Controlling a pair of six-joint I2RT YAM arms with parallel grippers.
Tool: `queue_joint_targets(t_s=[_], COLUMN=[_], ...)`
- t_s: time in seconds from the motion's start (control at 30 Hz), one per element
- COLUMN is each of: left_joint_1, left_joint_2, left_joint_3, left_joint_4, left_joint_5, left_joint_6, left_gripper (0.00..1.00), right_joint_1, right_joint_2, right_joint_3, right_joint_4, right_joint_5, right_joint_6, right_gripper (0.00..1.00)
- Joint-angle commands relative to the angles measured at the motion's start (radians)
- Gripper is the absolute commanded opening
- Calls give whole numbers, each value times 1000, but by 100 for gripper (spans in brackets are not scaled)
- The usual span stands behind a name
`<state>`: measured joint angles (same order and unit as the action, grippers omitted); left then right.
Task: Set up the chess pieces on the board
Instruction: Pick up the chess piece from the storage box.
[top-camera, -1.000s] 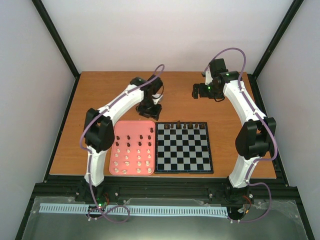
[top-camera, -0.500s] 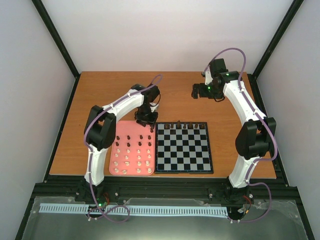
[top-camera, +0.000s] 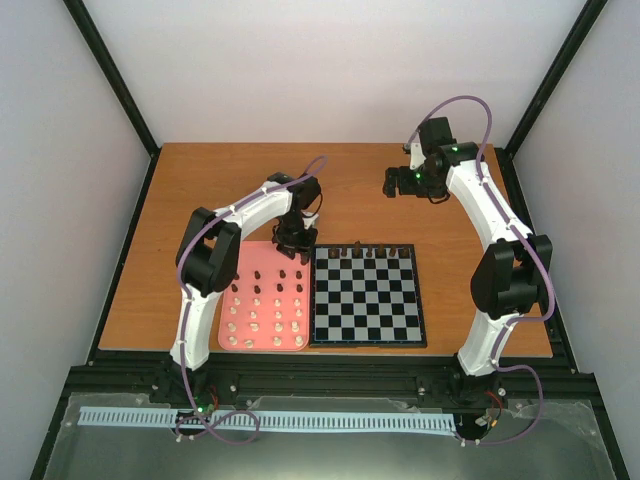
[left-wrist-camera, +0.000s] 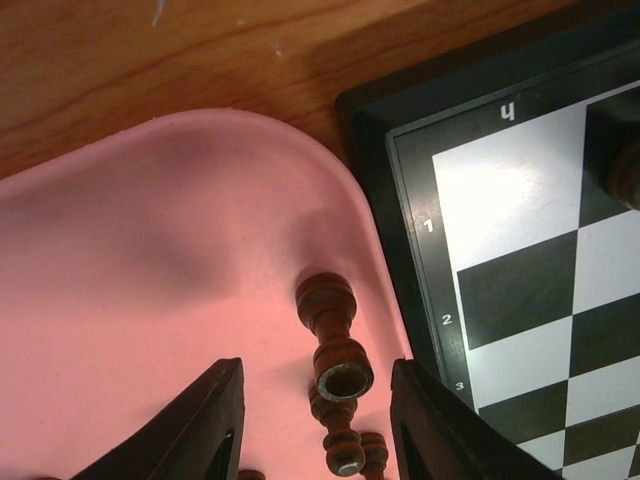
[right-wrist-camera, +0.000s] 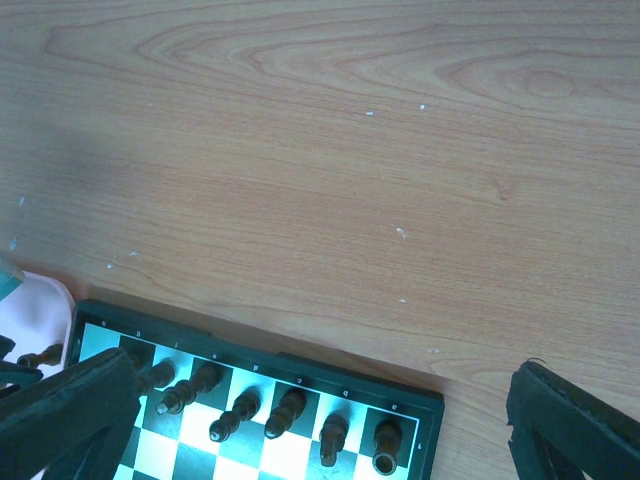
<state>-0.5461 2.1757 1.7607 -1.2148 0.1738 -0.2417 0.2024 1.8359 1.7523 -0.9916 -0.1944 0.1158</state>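
The board (top-camera: 366, 343) lies mid-table with several dark chess pieces (top-camera: 360, 250) on its far row, also in the right wrist view (right-wrist-camera: 285, 412). More dark pieces (top-camera: 258, 275) and cream pieces (top-camera: 255, 320) stand in the pink tray (top-camera: 222, 320) left of it. My left gripper (top-camera: 296, 240) is low over the tray's far right corner. In the left wrist view it (left-wrist-camera: 316, 400) is open, its jaws either side of a dark hollow-topped piece (left-wrist-camera: 343, 368) without touching it. My right gripper (top-camera: 392, 182) hangs open and empty above the table beyond the board.
The board's black border (left-wrist-camera: 400, 230) runs close beside the tray's (left-wrist-camera: 150, 280) right rim, right of the left gripper. Further dark pieces (left-wrist-camera: 345, 445) stand just on the near side of the framed one. Bare wooden table (right-wrist-camera: 330, 150) lies beyond the board.
My left gripper has moved toward the near side and down, from the table behind the tray to over the tray's far right corner. The right arm has not moved.
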Motion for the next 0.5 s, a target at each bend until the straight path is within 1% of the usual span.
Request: queue_joint_targets(t_s=[0.0,0.07,0.17,0.27,0.47], left_joint_1=[-8,-10,-12,-15,-24], left_joint_2=[5,11,22,28,37], left_joint_3=[35,39,50,52,50], left_joint_4=[12,12,9,9,10], left_joint_5=[16,15,16,18,21], left_joint_6=[5,6,5,4,7], left_gripper=[46,42,39,30,29], right_joint_1=[-6,-6,-6,-6,-6], right_joint_2=[15,16,16,16,11], right_joint_3=[-5,-6,-5,-5,-5], right_joint_4=[2,3,4,3,2], right_joint_5=[9,9,8,7,10], right_joint_6=[-13,-13,-12,-13,-12], right_gripper=[100,100,100,100,100])
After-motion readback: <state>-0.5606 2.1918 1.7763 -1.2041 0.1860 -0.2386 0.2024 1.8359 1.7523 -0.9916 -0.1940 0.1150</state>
